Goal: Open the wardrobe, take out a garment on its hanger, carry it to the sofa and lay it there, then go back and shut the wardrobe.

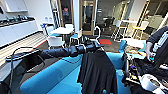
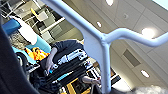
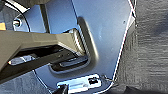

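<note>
Garment [image 1: 97,71], soft black fabric, hangs in loose folds from the pale tubular hanger [image 2: 100,45], above the turquoise upholstered sofa [image 1: 52,80]. Left gripper [image 1: 96,46] clenched on the hanger's hook. Right gripper's state: open. Person [image 1: 157,47] stands nearby.

Left claw [image 1: 96,45]: blurred against the dark arm end; its fingers cannot be made out.
Hanger [image 2: 105,47]: the white bars run off the picture's edges; the hook is not clear.
Garment [image 1: 97,72]: its lower hem is cut off by the bottom edge.
Sofa [image 1: 50,80]: partly covered by the garment and cut off below.
Person [image 1: 160,45]: cut off by the right edge; what the hand [image 1: 150,53] grips is too blurred to tell.
</note>
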Motion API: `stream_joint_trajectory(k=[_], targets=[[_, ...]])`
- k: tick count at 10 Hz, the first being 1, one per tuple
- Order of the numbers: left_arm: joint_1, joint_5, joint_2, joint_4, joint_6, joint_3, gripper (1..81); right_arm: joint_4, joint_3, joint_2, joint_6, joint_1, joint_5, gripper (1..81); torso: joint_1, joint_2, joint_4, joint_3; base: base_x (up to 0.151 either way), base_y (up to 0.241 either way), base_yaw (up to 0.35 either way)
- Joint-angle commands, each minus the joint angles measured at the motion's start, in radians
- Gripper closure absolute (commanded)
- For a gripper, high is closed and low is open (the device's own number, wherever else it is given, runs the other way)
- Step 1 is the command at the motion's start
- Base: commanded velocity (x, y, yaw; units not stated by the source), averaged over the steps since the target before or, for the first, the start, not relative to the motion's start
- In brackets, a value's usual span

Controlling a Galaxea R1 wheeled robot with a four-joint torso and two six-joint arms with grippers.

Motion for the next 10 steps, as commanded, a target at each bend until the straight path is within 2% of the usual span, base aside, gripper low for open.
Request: stream_joint_trajectory(k=[1, 6, 7, 9, 10], targets=[[-0.236, -0.017, 0.050, -0.011, 0.001, -0.100, 81.1, -0.005, 0.000, 0.007, 0.000, 0.019, -0.067, 1.0, 0.000, 0.000, 0.000, 0.000, 0.000, 0.000, 0.000], [-0.257, 0.064, 0.215, -0.008, -0.018, -0.342, 81.1, -0.005, 0.000, 0.010, 0.000, 0.024, -0.068, 1.0, 0.000, 0.000, 0.000, 0.000, 0.000, 0.000, 0.000], [-0.253, 0.101, 0.250, -0.006, -0.016, -0.385, 81.1, -0.005, 0.000, 0.011, 0.000, 0.025, -0.068, 1.0, 0.000, 0.000, 0.000, 0.000, 0.000, 0.000, 0.000], [-0.231, 0.110, 0.333, -0.008, -0.016, -0.516, 81.1, -0.005, 0.000, 0.016, 0.000, 0.027, -0.067, 1.0, 0.000, 0.000, 0.000, 0.000, 0.000, 0.000, 0.000], [-0.219, 0.139, 0.364, 0.006, -0.016, -0.556, 81.1, -0.005, 0.000, 0.016, 0.000, 0.024, -0.067, 1.0, 0.000, 0.000, 0.000, 0.000, 0.000, 0.000, 0.000]])
